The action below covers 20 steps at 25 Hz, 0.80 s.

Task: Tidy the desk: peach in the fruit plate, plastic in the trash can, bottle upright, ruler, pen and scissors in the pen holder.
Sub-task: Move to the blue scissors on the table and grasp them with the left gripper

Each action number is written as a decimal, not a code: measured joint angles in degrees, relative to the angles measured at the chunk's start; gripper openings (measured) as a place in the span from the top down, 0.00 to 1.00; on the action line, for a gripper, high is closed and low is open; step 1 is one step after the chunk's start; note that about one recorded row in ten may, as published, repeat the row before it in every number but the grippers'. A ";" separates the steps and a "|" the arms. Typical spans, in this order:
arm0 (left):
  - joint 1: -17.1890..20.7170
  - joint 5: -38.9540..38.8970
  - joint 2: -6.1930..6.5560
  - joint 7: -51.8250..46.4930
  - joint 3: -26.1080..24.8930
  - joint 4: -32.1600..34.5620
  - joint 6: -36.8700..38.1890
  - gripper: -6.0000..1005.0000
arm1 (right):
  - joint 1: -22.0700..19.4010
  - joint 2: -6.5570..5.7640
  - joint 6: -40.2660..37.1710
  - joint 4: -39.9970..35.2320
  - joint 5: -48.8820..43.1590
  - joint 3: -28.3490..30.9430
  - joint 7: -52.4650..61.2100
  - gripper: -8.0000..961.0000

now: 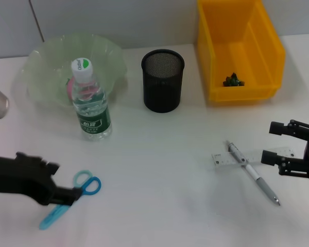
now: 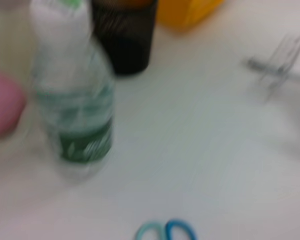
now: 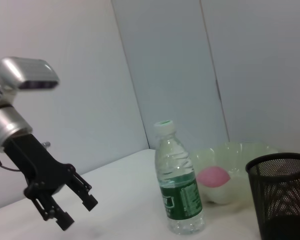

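The bottle [image 1: 90,103] stands upright in front of the green fruit plate [image 1: 46,67], and the pink peach [image 1: 68,88] lies in the plate behind it. The blue scissors [image 1: 72,199] lie flat at the near left. My left gripper [image 1: 71,195] hovers over their handles, open, as the head view shows [image 3: 75,210]. A clear ruler [image 1: 232,158] and a pen [image 1: 253,174] cross at the near right. My right gripper [image 1: 273,142] is open just right of them. The black mesh pen holder [image 1: 162,80] stands at centre. A dark plastic scrap [image 1: 232,81] lies in the yellow trash can [image 1: 268,51].
The left wrist view shows the bottle [image 2: 75,95], peach [image 2: 2,102], pen holder [image 2: 125,40] and scissor handles [image 2: 165,232]. From the right wrist I see the bottle [image 3: 180,185], the plate [image 3: 240,155] with the peach [image 3: 213,176] and the holder [image 3: 282,195]. A wall is behind.
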 joint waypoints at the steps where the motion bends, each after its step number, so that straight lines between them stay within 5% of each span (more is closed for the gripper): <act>1: 0.00 0.00 0.00 0.00 0.00 0.00 0.00 0.20 | -0.03 0.03 -0.18 -0.03 -0.10 -0.08 -0.23 0.13; 7: -2.81 11.32 -0.13 -9.84 8.95 -0.35 2.28 0.20 | -0.19 0.07 -0.65 -0.18 -0.19 -0.24 -0.91 0.13; 20: -7.59 17.86 -0.26 -19.86 16.16 -2.47 2.72 0.20 | -0.21 0.20 -1.98 -0.37 -0.26 -0.37 -2.00 0.13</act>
